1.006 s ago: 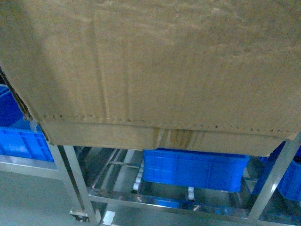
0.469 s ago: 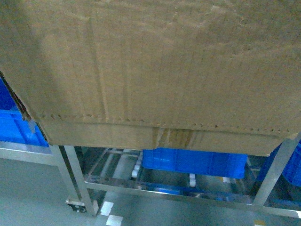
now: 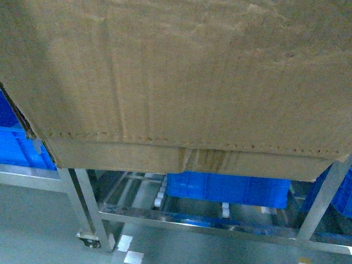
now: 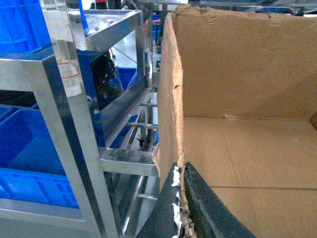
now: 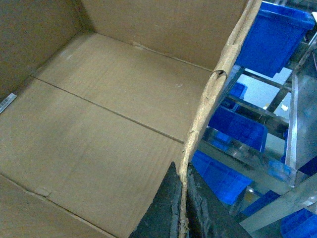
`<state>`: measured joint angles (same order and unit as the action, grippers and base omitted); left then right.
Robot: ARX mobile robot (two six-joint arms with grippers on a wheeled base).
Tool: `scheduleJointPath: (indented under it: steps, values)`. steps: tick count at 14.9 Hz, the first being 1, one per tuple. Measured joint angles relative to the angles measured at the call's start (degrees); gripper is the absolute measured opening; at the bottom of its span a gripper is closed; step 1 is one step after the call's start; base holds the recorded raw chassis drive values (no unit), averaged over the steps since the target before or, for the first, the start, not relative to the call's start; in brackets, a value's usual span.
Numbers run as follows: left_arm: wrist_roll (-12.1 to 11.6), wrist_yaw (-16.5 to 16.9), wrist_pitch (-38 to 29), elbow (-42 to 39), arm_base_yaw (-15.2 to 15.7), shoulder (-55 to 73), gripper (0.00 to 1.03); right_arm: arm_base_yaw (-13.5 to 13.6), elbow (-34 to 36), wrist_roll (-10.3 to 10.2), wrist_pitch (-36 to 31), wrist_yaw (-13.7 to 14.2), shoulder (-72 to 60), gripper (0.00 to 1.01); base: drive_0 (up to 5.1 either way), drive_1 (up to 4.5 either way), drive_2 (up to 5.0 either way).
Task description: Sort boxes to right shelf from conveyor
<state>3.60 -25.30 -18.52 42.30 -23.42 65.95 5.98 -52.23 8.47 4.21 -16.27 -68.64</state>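
Left wrist view: left hand (image 4: 181,208) pinched shut on the cardboard carton's (image 4: 242,148) left wall; right hand (image 5: 182,210) likewise clamped on its right wall. I'm holding the carton aloft, filling the head view above the stainless-steel roller rack (image 3: 88,214) with blue plastic crates (image 3: 228,190). I'd say transport step. Next move calls for aligning with a free tier and lowering level.

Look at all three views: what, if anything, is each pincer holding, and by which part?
Both hold the cardboard carton. The left pincer is clamped on the top edge of its left wall, the right pincer on the top edge of its right wall.
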Motion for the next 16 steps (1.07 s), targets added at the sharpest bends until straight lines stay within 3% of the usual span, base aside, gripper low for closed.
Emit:
scheduleJointPath:
  steps: [8,10,11,14,16]
  values:
    - [0.0,0.0,0.0,0.0,0.0,0.0,0.02,0.0,0.0,0.0,-0.1,0.0,0.0,0.02,0.1,4.16,-4.0]
    - [-0.2,0.7,-1.0,0.1,0.5,0.8,0.02,0.0,0.0,-0.1,-1.1,0.0,-0.6,0.02,0.0,0.0,0.0]
    - [-0.6,3.0,-2.5,4.0,2.5,5.9,0.02,-0.3,-0.6,-1.1,-4.6,1.0,-3.8,0.02,0.0,0.0,0.0]
    - [-0.7,3.9,-2.9,9.7,3.4,14.6,0.02,-0.8,-3.2,-2.8,-8.0,4.6,-10.2,0.02,0.0,0.0,0.0]
    - [-1.1,3.8,-3.8,12.9,3.5,18.7,0.02,-1.5,-6.2,-3.3,-9.1,5.4,-14.1,0.02,0.0,0.0,0.0]
